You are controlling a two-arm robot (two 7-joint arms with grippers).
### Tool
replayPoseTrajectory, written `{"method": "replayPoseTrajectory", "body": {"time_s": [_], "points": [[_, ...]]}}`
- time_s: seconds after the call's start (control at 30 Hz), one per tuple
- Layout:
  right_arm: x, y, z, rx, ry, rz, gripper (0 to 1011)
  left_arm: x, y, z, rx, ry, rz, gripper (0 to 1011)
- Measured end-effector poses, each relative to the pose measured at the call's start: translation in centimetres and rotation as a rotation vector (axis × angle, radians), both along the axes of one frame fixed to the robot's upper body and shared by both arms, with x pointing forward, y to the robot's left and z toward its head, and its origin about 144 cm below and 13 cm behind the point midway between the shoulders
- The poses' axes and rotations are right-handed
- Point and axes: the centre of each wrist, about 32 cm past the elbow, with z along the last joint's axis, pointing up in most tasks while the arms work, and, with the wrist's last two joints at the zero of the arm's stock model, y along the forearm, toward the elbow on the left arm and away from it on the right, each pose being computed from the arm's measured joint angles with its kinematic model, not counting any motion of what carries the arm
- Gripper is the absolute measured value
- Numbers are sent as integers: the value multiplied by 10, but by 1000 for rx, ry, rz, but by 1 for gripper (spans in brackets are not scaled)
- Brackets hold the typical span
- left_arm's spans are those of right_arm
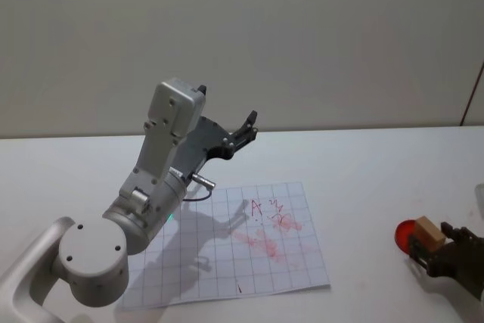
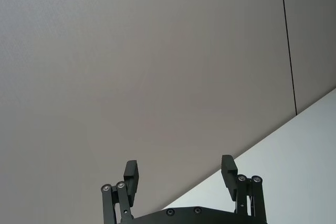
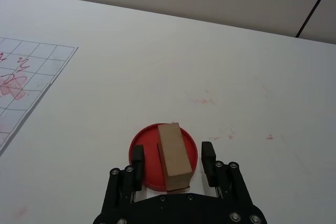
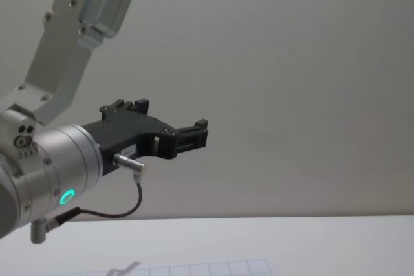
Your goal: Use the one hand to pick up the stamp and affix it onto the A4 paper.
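right pincer [image 3: 173, 153] is open, my fingers either side of the stamp [image 3: 174, 157] on the red ink pad [image 3: 149, 140], its long axis running between them. the a4 paper [image 1: 287, 270] lies well to my left. left pincer [image 2: 179, 163] hangs open, raised, idle.

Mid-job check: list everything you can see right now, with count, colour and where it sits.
stamp: one, tan wood, standing on the red pad at the table's right side
red pad: one, red, round, under the stamp
A4 paper: one, white with pale grid and red ink marks, flat mid-table
ink smudges: a few, faint red, on the bare table beyond the pad
table: one, white
wall: one, grey, behind the table
left hand: one, black, open, raised in the air, holding nothing
right hand: one, black, open, a finger on either side of the stamp
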Motion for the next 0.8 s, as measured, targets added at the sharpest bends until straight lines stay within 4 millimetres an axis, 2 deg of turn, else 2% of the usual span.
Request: {"method": "replayPoseTrajectory", "body": {"time_s": [0.37,0.4,0.53,0.8], "points": [[2,1,-1,-3,5,6,345,0,0,0,0,0,0,1001],[3,1,-1,-3,5,6,286,0,0,0,0,0,0,1001],[3,1,-1,-4,5,7,224,0,0,0,0,0,0,1001],[5,3,1,12,-15,27,220,0,0,0,0,0,0,1001]]}}
